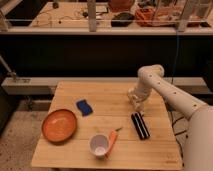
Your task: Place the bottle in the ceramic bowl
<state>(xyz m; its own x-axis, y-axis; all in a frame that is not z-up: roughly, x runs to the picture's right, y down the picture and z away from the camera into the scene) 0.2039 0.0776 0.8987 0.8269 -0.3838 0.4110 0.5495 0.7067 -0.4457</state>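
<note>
gripper (137, 101) held low over table (115, 90) right rear, just behind black bar (140, 125); grip state cannot be told. orange bowl (59, 125) set front left, well apart.

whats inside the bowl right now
Nothing: the bowl's whole orange inside shows bare. The gripper is low over the table's far right part, and what lies under it is covered.

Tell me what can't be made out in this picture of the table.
Camera view:
- Bottle: not distinguishable; a pale shape at the gripper, over the table's back right, blends with the wrist.
- Robot arm: cut off by the right edge.
- Rear bench items: blurred, too small to name.
</note>
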